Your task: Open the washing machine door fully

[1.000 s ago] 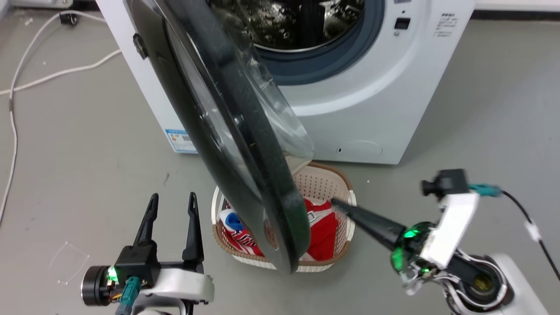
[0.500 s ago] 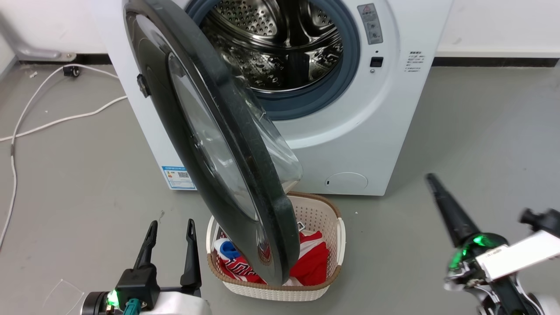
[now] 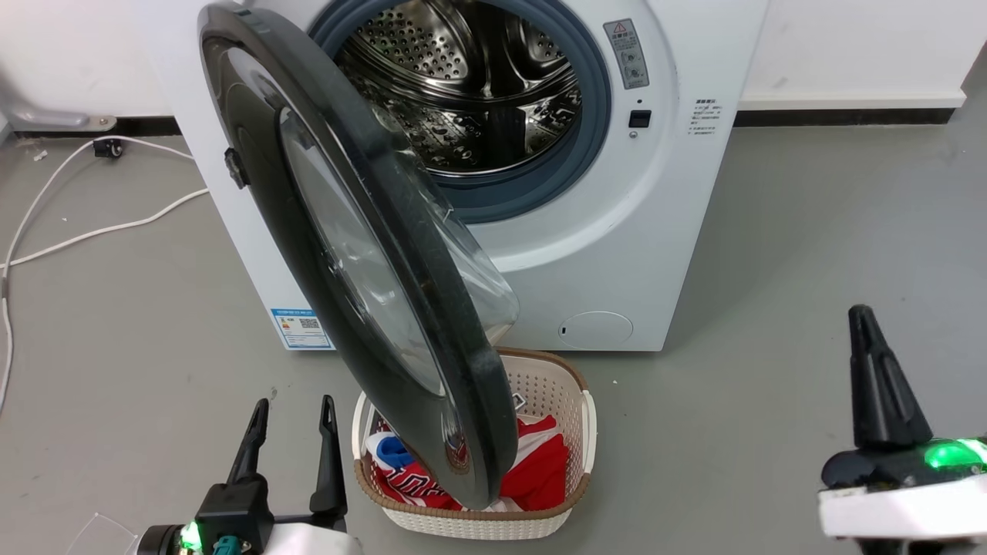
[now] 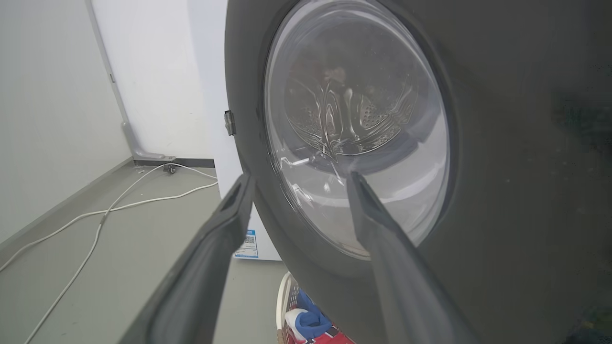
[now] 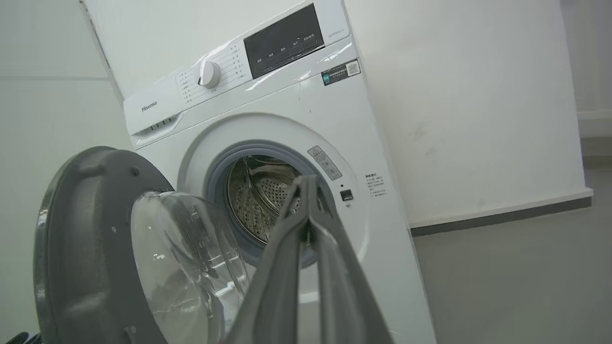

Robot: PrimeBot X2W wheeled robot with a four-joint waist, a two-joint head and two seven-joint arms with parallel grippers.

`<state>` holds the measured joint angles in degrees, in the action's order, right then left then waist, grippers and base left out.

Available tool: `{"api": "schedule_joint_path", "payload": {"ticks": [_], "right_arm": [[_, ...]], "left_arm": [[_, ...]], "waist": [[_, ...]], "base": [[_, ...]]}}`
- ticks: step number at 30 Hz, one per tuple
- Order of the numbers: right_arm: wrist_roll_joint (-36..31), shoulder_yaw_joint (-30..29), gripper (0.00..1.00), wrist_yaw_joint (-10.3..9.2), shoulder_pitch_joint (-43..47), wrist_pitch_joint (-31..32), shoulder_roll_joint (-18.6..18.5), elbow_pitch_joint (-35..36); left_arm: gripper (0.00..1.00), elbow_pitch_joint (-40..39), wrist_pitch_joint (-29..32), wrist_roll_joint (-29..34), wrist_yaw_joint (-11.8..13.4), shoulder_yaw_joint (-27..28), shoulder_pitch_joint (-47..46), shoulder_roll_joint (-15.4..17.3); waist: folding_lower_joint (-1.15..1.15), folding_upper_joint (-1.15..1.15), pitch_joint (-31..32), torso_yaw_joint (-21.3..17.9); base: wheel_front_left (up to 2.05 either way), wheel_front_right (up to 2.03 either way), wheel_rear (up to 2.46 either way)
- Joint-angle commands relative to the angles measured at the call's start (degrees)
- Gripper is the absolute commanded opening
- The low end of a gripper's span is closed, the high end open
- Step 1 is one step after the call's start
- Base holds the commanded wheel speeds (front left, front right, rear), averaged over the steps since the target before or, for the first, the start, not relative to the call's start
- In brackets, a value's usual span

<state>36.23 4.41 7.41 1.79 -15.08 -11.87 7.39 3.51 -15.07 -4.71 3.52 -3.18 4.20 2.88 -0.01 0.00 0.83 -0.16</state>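
The washing machine door (image 3: 432, 308) stands swung out to the left on its hinge, edge-on to me, its glass bowl (image 3: 478, 285) bulging toward the drum (image 3: 470, 92). My left gripper (image 3: 293, 407) is open at the lower left, in front of the door's outer face and apart from it. In the left wrist view the open fingers (image 4: 300, 176) frame the glass (image 4: 358, 134) of the black door (image 4: 507, 143). My right gripper (image 3: 862, 320) is shut on nothing at the lower right, pointing up, well clear of the door. The right wrist view has the shut fingertips (image 5: 306, 184) before the drum opening and the door (image 5: 81, 239).
A cream laundry basket (image 3: 577, 401) with red and blue clothes (image 3: 540, 470) sits on the floor under the door's lower edge. A white cable (image 3: 100, 230) trails over the grey floor at the left. The white machine body (image 3: 663, 231) backs onto a wall.
The right gripper has drawn back from the door's lower rim over the basket to the lower right, now pointing up. The head camera has shifted, showing more of the machine. Left gripper stays open.
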Motion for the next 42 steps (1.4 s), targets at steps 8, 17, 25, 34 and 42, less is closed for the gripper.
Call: {"api": "schedule_joint_path", "payload": {"ticks": [8,17,25,34,42], "right_arm": [[-26.29,-4.49,0.0,0.07,4.94,-0.09,6.35,1.79],[-30.47,-9.0,0.03,0.07,8.71,-0.11,8.98,-1.21],[-26.98,-9.4,1.0,0.07,9.74,-0.11,9.06,-3.45],[-25.99,-9.74,1.0,0.07,10.05,-0.11,9.07,-4.88],[-25.67,-9.41,1.0,0.07,9.73,-0.11,9.07,-5.56]], "left_arm": [[1.0,-0.17,-0.16,0.59,-0.24,-0.07,0.34,-0.02],[1.0,-0.07,-0.16,0.92,0.01,-0.64,0.61,-0.01],[1.0,-0.06,-0.16,1.05,0.08,-0.77,1.0,-0.01],[1.0,0.03,-0.16,1.16,0.1,-0.85,1.2,-0.01],[1.0,0.19,-0.16,0.92,0.32,-0.65,1.18,-0.01]], "waist": [[0.01,0.0,0.22,0.01],[0.01,0.0,0.43,0.35],[0.01,0.0,0.58,0.27],[0.01,0.0,0.79,0.29],[0.01,0.0,0.78,0.29]], "base": [[0.0,0.0,0.0],[0.0,0.0,0.0],[0.0,0.0,0.0],[0.0,0.0,0.0],[0.0,0.0,0.0]]}}
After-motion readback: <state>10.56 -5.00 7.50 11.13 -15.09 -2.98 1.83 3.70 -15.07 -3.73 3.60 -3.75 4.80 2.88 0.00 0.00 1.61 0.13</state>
